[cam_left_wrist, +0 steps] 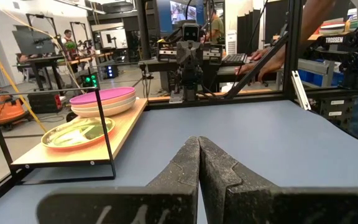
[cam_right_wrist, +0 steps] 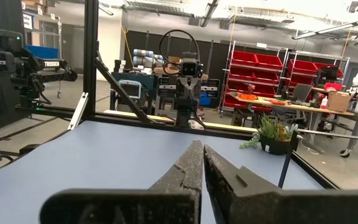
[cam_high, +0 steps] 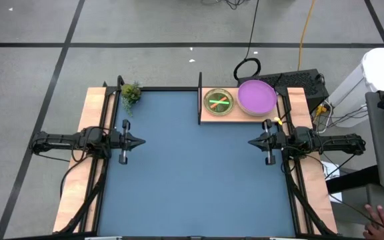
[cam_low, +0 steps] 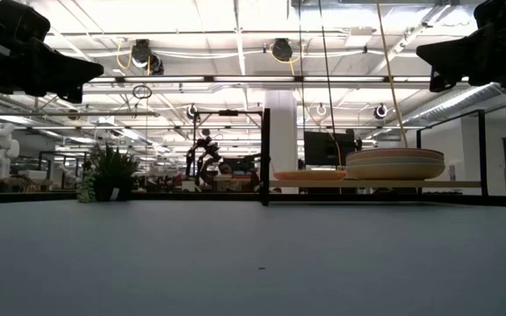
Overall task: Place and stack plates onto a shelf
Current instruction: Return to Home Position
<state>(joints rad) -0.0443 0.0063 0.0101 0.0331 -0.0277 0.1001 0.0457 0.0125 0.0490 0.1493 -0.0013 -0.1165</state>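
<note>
The light-wood shelf (cam_high: 242,113) sits at the table's far right, its black upright (cam_high: 200,99) at its left end. On it rest two stacks: larger plates with the purple one on top (cam_high: 257,97), and smaller translucent plates with the green one on top (cam_high: 219,102), stick-like pieces in it. The left wrist view shows the same stacks (cam_left_wrist: 103,99) (cam_left_wrist: 79,132). My left gripper (cam_high: 141,141) is shut above the table's left side. My right gripper (cam_high: 251,141) is shut above the right side, near the shelf's front edge.
A small potted plant (cam_high: 131,93) stands at the far left corner. Wooden side rails (cam_high: 89,160) run along both sides of the blue table (cam_high: 195,180). A person's hand (cam_high: 381,220) shows at the near right, off the table.
</note>
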